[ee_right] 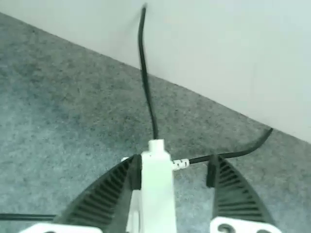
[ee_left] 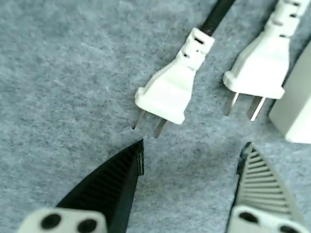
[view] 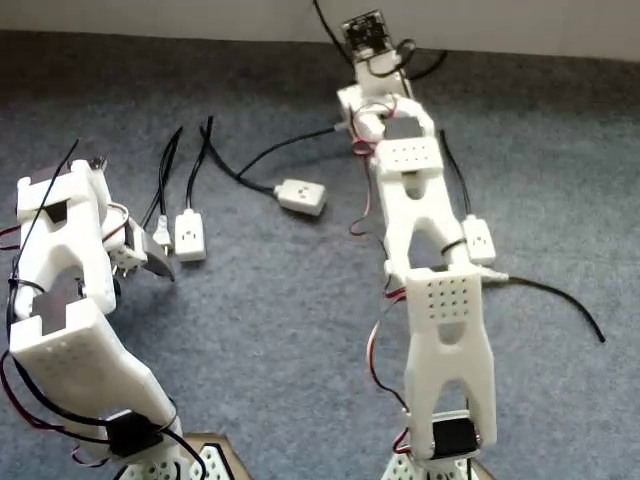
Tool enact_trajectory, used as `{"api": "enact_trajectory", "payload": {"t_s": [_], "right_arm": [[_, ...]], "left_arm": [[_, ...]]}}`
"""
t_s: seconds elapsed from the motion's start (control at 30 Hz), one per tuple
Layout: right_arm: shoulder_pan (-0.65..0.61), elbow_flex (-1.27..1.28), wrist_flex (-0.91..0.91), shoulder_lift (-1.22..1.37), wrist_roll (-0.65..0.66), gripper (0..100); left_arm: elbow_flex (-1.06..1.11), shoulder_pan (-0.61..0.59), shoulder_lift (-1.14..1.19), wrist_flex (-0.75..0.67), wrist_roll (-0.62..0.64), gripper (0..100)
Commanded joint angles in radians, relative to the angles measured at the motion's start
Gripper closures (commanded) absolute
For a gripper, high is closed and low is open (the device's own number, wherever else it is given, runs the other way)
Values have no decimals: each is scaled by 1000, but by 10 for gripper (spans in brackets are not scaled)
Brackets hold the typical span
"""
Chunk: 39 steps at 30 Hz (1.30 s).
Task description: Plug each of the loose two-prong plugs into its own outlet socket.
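Two white two-prong plugs on black cords lie on the grey carpet, prongs toward my left gripper (ee_left: 194, 145). It is open, hovering just short of the nearer plug (ee_left: 167, 90); the second plug (ee_left: 260, 68) lies beside a white outlet socket (ee_left: 299, 107). From above, this gripper (view: 150, 258) sits beside a plug (view: 160, 236) and that socket (view: 190, 235). My right gripper (ee_right: 175, 164) is at the far edge near the wall, open, with a white outlet socket (ee_right: 158, 189) on a black cord between its fingers, touching one finger and apart from the other.
Another white socket (view: 301, 195) lies mid-carpet on a black cord. Another socket (view: 480, 240) lies beside the right arm, its cord trailing toward the wall. Black cords run toward the back wall (ee_right: 218, 58).
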Motion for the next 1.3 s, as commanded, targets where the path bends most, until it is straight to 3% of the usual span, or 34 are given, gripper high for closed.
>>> {"api": "enact_trajectory", "payload": {"t_s": [0.0, 0.17, 0.27, 0.4, 0.53, 0.9, 1.27], "right_arm": [[-30, -50, 76, -147, -9, 756], [-30, -50, 159, -259, -5, 755], [-51, -50, 355, -344, 5, 756], [-134, -39, 636, -383, 163, 757], [-162, -39, 776, -311, 215, 757], [-229, -48, 834, -74, 238, 757], [-312, -48, 863, -45, 287, 757]], "left_arm": [[-2, 18, -8, -9, 9, 687], [-2, 18, -8, -9, 9, 687], [-2, 18, -8, -9, 9, 687], [-2, 18, -8, -9, 9, 687], [-2, 16, -8, -9, 8, 687], [-2, 15, -8, -9, 6, 687], [-2, 15, -8, -9, 6, 687]]}}
